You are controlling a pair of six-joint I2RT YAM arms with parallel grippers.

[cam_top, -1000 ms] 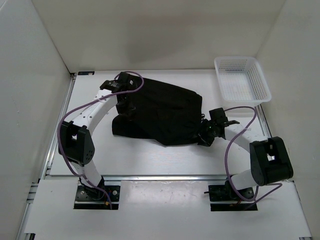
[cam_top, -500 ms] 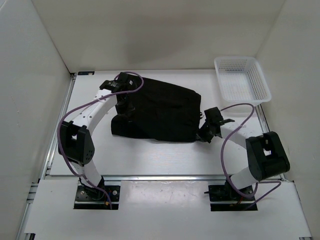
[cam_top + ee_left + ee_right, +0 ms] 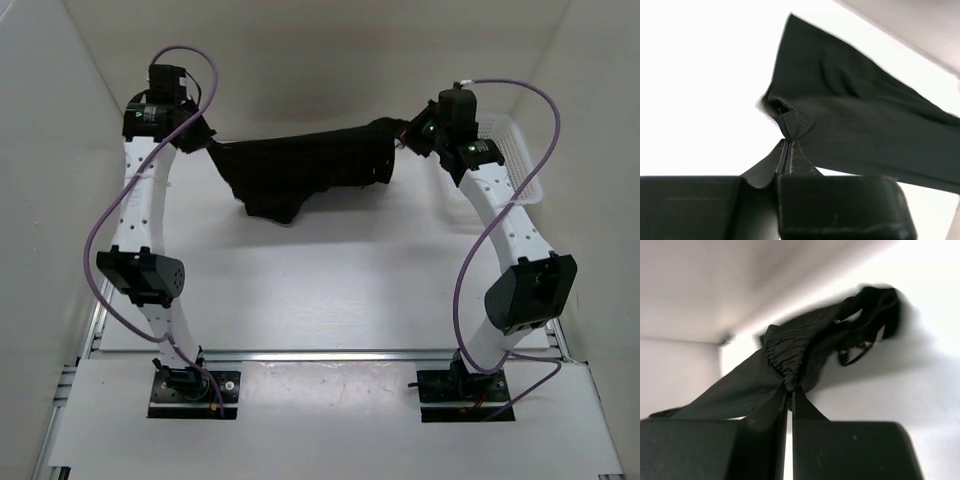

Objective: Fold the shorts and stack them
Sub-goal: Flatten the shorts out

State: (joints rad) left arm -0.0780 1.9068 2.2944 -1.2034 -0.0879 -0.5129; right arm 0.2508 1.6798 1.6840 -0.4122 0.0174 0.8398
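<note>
The black shorts (image 3: 300, 170) hang in the air at the back of the table, stretched between my two raised arms, with a lobe of cloth sagging low at the left. My left gripper (image 3: 207, 143) is shut on the shorts' left end; in the left wrist view its jaws (image 3: 788, 145) pinch a fold of the black cloth (image 3: 855, 120). My right gripper (image 3: 405, 135) is shut on the right end. The right wrist view shows its jaws (image 3: 790, 390) clamped on the gathered waistband (image 3: 790, 352), a drawcord loop dangling beyond.
A white mesh basket (image 3: 520, 165) stands at the back right, partly behind my right arm. White walls close the cell on the left, back and right. The white tabletop (image 3: 320, 290) lies below the hanging cloth.
The right gripper shut on the shorts' right edge. Both arms then rose high and moved apart, lifting the shorts off the table and stretching them out.
</note>
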